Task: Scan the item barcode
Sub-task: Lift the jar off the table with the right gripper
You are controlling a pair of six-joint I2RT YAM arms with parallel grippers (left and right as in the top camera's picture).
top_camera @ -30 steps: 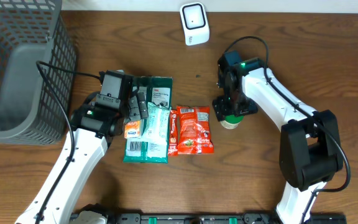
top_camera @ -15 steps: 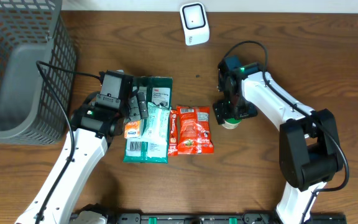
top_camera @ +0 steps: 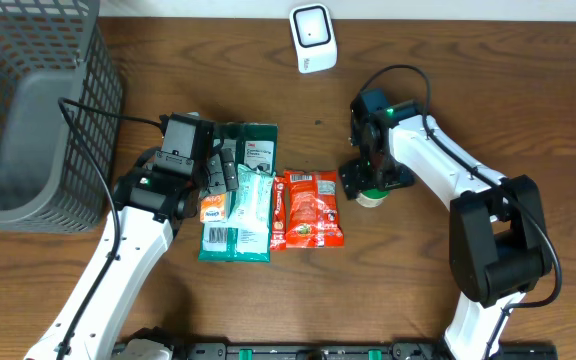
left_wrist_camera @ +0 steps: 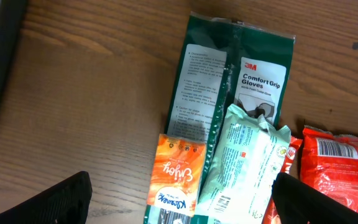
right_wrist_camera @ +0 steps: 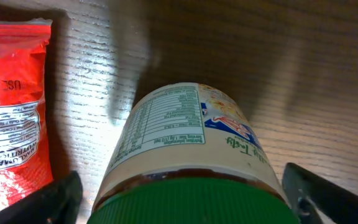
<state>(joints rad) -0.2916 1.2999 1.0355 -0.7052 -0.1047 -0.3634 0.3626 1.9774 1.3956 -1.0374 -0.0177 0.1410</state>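
Trouble, if it comes, starts at the jar (right_wrist_camera: 185, 155), which I take to be the item to scan. It stands on the table (top_camera: 528, 90) right of centre, just beside the red packet (top_camera: 310, 208). Your right gripper (right_wrist_camera: 182, 182) straddles it at the green lid with its fingers (right_wrist_camera: 55, 199) spread about as wide as the jar, and as far as I can judge it has no hold on anything.

If you close off-centre, one finger would land first and could tip the jar or push it left into the red packet. A pinch only on the smooth lid could slip on the lift.

Your left gripper (left_wrist_camera: 182, 183) hovers wide open and empty over the orange packet (top_camera: 214, 207), the white-green packet (top_camera: 243, 210) and, further back, the dark green glove packet (top_camera: 258, 140). The scanner (top_camera: 313, 38) sits at the far edge, well apart from the jar, so you have a long carry.

You cannot see a barcode on the jar: only its nutrition panel and part of its brand label show, and the right wrist view cuts off the lid. From overhead, the gripper hides most of the jar.
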